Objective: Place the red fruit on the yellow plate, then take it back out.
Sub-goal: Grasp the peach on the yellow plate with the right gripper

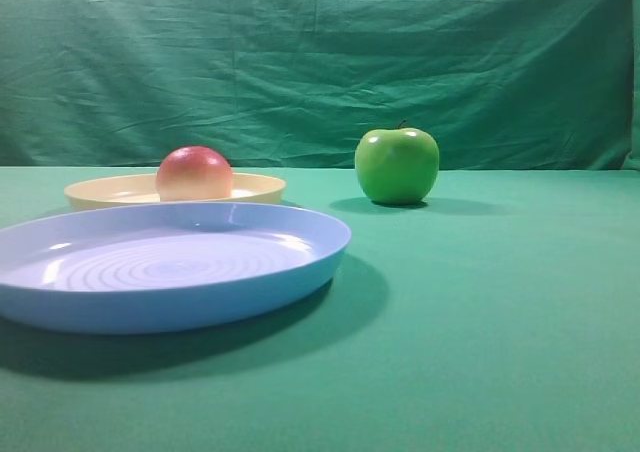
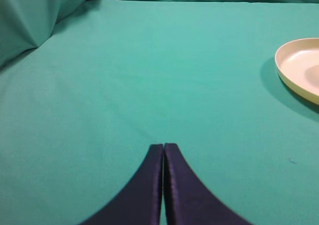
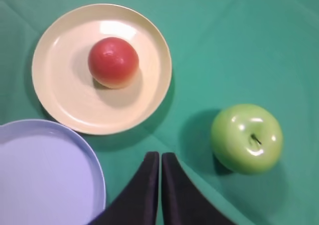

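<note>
1. Red fruit (image 3: 113, 62) sits on yellow plate (image 3: 102, 68), ahead-left of right gripper (image 3: 160, 158), apart from it.
2. Right gripper: jaws pressed together, empty.
3. Left gripper (image 2: 163, 148): closed, empty; plate ahead-right.
4. Green apple (image 3: 247, 138) right of right gripper.

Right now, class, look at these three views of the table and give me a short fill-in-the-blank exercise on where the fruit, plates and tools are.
1. The round red fruit lies on the shallow pale ____ plate.
2. The shiny green apple stands on the green ____, off both plates.
3. The large light-blue ringed plate holds ____ fruit.
4. The right tool hangs above the table with its jaws ____.

Missing words: yellow; cloth; no; shut
</note>
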Tool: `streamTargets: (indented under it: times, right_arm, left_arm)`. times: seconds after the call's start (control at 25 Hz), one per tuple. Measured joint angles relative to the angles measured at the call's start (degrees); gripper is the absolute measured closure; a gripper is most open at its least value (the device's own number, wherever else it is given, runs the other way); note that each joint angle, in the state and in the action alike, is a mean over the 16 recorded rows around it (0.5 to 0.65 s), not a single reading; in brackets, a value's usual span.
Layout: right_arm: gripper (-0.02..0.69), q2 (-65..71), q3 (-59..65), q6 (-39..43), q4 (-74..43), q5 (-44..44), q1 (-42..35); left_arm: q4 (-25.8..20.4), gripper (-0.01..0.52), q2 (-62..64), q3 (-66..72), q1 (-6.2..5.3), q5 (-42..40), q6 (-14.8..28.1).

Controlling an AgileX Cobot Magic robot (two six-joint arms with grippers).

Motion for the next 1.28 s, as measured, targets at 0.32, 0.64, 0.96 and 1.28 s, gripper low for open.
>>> streamTargets:
  times: [0.32, 0.64, 0.96, 1.28]
  right_arm:
    - [0.350, 13.95, -10.27, -7.81, 8.47, -2.71, 1.29]
    - [0.083, 22.58, -13.56, -13.34, 13.80, -9.32, 1.38]
    - [0.028, 27.64, -13.84, -15.26, 16.36, -15.72, 1.43]
    - [0.159, 30.31, -14.02, -16.48, 17.56, -17.36, 1.48]
  left_arm:
    - [0.00, 0.514, 0.00, 0.00, 0.00, 0.00, 0.06]
    - [0.00, 0.514, 0.00, 0.00, 0.00, 0.00, 0.08]
    - [0.00, 0.514, 0.00, 0.00, 0.00, 0.00, 0.08]
    - [0.00, 0.514, 0.00, 0.00, 0.00, 0.00, 0.08]
